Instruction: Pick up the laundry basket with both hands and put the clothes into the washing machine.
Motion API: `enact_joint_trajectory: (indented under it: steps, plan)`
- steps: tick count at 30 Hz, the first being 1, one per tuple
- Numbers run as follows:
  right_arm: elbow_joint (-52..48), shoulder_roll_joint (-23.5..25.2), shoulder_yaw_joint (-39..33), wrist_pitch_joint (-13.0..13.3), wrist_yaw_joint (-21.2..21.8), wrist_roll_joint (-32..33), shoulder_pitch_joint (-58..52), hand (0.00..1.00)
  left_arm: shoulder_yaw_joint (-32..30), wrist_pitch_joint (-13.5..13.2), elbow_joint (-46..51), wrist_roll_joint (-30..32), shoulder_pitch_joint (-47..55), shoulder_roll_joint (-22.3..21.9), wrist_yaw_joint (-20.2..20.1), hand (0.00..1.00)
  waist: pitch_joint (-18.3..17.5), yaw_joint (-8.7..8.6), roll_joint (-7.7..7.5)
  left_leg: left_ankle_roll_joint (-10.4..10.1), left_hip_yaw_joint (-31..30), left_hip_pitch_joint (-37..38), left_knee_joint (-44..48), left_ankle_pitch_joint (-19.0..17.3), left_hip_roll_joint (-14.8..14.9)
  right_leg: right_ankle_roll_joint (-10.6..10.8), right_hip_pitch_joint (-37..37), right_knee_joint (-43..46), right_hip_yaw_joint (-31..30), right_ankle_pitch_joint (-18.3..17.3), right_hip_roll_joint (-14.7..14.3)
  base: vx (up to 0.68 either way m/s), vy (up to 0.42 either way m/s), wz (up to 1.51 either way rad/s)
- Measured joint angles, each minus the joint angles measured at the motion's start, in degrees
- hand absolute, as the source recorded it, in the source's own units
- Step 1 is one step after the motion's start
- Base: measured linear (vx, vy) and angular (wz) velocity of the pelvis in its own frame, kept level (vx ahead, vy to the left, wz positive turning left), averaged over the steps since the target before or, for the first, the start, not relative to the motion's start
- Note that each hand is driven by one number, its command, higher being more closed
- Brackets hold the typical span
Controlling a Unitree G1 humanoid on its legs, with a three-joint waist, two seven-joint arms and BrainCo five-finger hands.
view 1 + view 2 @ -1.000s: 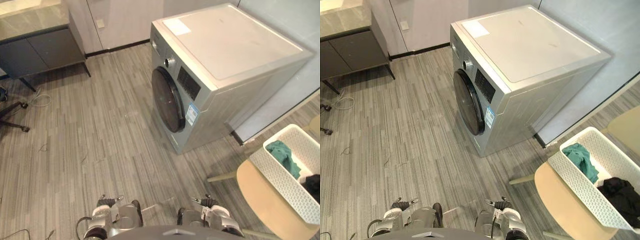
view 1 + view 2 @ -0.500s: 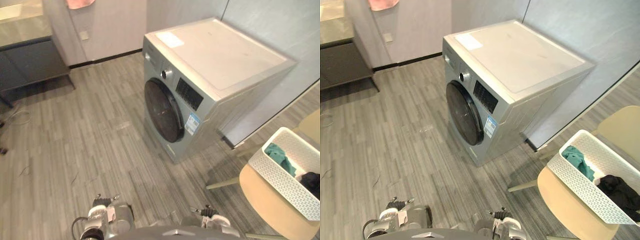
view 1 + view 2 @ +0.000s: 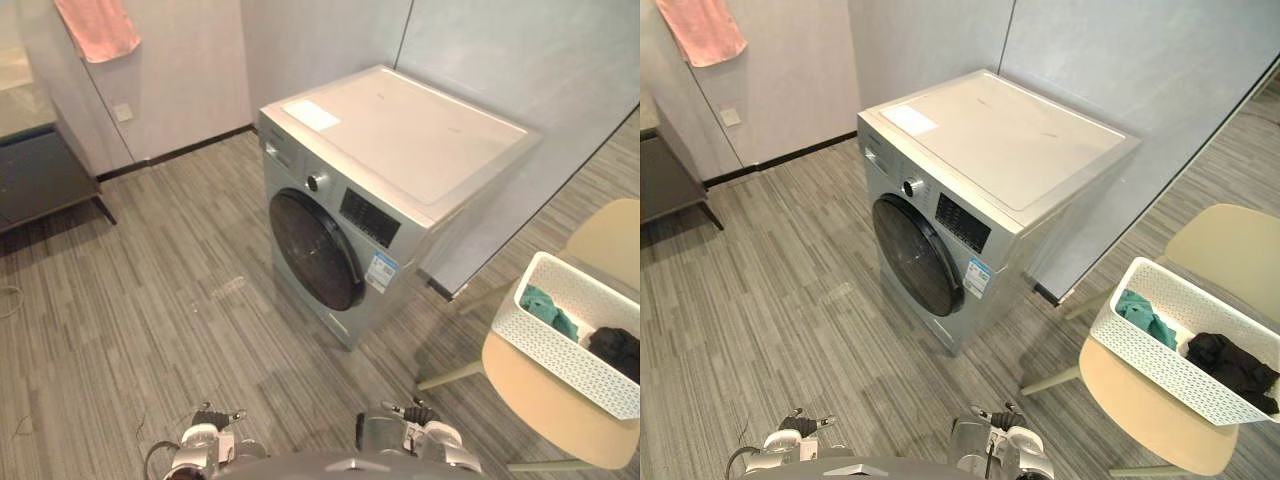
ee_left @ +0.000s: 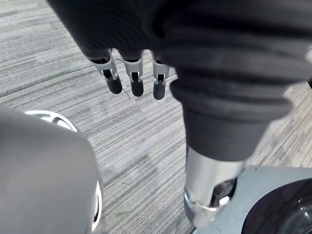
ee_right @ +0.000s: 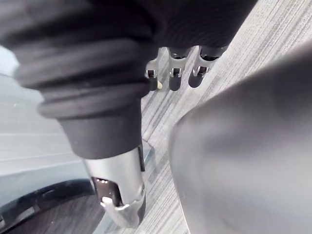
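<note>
A silver front-loading washing machine (image 3: 400, 150) stands ahead of me, and its round dark door (image 3: 315, 250) is closed. To the right, a white perforated laundry basket (image 3: 1160, 355) rests on a beige chair (image 3: 1150, 425). Inside it lie a teal garment (image 3: 1145, 317) and a black garment (image 3: 1230, 362). My left hand (image 4: 136, 80) hangs low over the striped floor with straight fingers and holds nothing. My right hand (image 5: 174, 73) hangs the same way, also with nothing in it. Both hands are far from the basket.
A pink towel (image 3: 97, 28) hangs on the wall at the far left, above a dark cabinet (image 3: 40, 175). Grey wall panels (image 3: 500, 50) stand behind the machine. Striped grey floor (image 3: 180, 300) lies open between me and the machine.
The camera has moved: the whole picture has shifted, bringing the pink towel and the chair's back into view. The machine, basket and clothes stand as before.
</note>
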State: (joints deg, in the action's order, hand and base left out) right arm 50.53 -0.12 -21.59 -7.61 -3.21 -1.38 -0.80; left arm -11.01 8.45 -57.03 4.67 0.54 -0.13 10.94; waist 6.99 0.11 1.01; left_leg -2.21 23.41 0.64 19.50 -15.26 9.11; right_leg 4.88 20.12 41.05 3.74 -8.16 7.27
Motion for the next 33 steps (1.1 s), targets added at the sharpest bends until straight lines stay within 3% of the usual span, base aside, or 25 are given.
enact_joint_trajectory:
  steps: [2,4,6,11,19,20,26,33]
  plan:
    - [0.81,0.94,-1.26,0.08,-0.53,1.44,-1.06,0.0,-4.38,-0.1,-0.36,-0.03,0.07,-0.51,-0.11,0.0,0.19,-0.18,-1.5,-2.33,-2.43,0.65,-0.74,0.13,-0.65,-0.23,-6.43,-14.59,0.25,1.68,-0.2,0.11,-0.256,0.43]
    - [2.13,-0.06,-3.02,-0.05,-0.66,1.41,-0.33,0.0,-7.02,-0.14,-0.49,0.0,-0.34,-2.17,-0.12,0.0,0.4,-0.2,0.34,-3.76,-4.62,0.81,-2.82,1.22,0.62,-1.0,-8.16,-17.35,2.64,0.71,-1.66,0.12,-0.279,0.5]
    - [2.36,-0.54,-4.52,-0.1,-0.67,1.07,-0.36,0.0,-8.64,-0.26,-0.41,-0.14,-0.22,-3.22,-0.12,0.0,0.2,0.74,1.25,-5.13,-5.26,2.55,-7.15,3.93,1.16,-1.96,-8.91,-18.06,4.7,0.12,-2.61,0.14,-0.236,0.37]
    - [3.71,-0.61,-4.37,-0.12,-0.66,1.04,-0.78,0.0,-11.96,-0.54,-0.48,-0.15,0.31,-3.87,-0.53,0.0,-0.47,0.97,0.93,-5.8,-7.72,5.72,-12.83,7.43,1.59,-2.53,-13.38,-21.33,8.08,0.0,-3.61,0.04,-0.111,0.32]
    - [4.49,-0.2,-4.32,0.0,-0.67,1.24,-1.81,0.0,-13.64,-0.73,-1.27,-2.24,1.5,-2.96,-0.53,0.0,-2.39,1.55,-0.46,-4.51,-6.37,6.36,-16.59,8.96,-0.19,-1.58,-14.43,-27.45,6.54,3.98,-3.44,0.0,0.056,-0.06]
    - [6.76,-1.57,-4.34,0.15,-0.84,-1.16,-0.57,0.0,-9.09,-1.24,-2.71,-2.26,1.52,-0.83,-0.06,0.0,-1.18,0.33,0.21,-2.45,-9.05,6.44,-18.65,10.57,-3.5,-0.62,-19.0,-38.83,6.9,11.09,-2.55,0.0,0.015,-0.04]
    - [7.19,-1.57,-4.7,0.17,-0.77,-0.66,-0.65,0.0,-9.09,-1.24,-2.74,-2.25,1.54,-0.77,-0.15,0.0,-1.18,0.25,0.18,-2.45,-9.36,6.43,-18.7,10.57,-3.5,-0.57,-19.37,-39.3,7.33,11.19,-2.53,0.0,0.0,0.02]
    - [9.76,-1.49,-10.84,0.4,-0.34,6.99,-0.85,0.0,-9.19,-1.21,-3.44,-2.19,1.51,0.04,-1.89,0.0,-1.21,-0.12,-0.19,-2.46,-10.12,6.51,-18.73,10.57,-3.28,-0.5,-21.31,-41.1,8.31,11.65,-2.73,0.0,-0.013,0.07]
